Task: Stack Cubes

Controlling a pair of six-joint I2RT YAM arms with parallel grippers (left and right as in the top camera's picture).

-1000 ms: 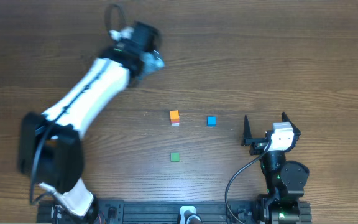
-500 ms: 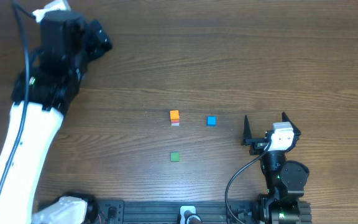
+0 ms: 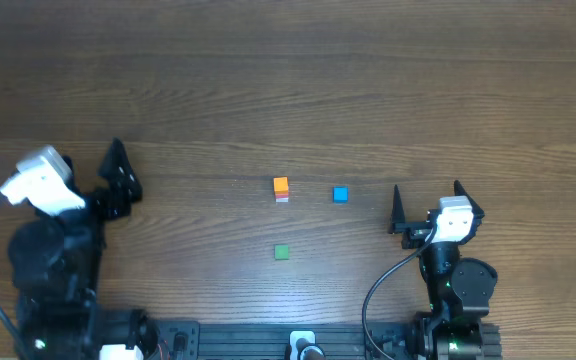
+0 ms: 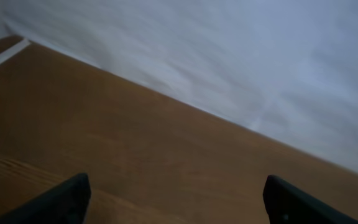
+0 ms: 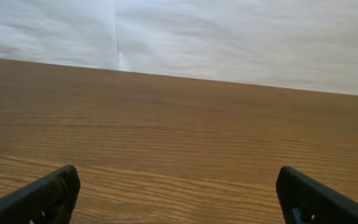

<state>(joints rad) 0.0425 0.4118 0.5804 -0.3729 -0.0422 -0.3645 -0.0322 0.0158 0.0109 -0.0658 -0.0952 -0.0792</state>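
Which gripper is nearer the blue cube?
Right. In the top view, the right gripper is a short way to the right of the blue cube; the left gripper is much farther off, at the left.

Looks like a robotics lab — bare wood-grain desk [image 3: 388, 90], plain white wall [image 5: 241, 37] behind, black mounting rail [image 3: 228, 335] at the desk edge, loose cable [image 3: 368, 300].

You will find all the cubes near the centre of the frame. The orange cube [image 3: 281, 185] sits on top of a reddish cube and, under that, a pale cube [image 3: 282, 199], of which only thin edges show beneath it. The blue cube [image 3: 340, 194] lies flat to the right of that stack, near it but not touching. The green cube [image 3: 281, 253] lies alone directly below the stack, well apart.
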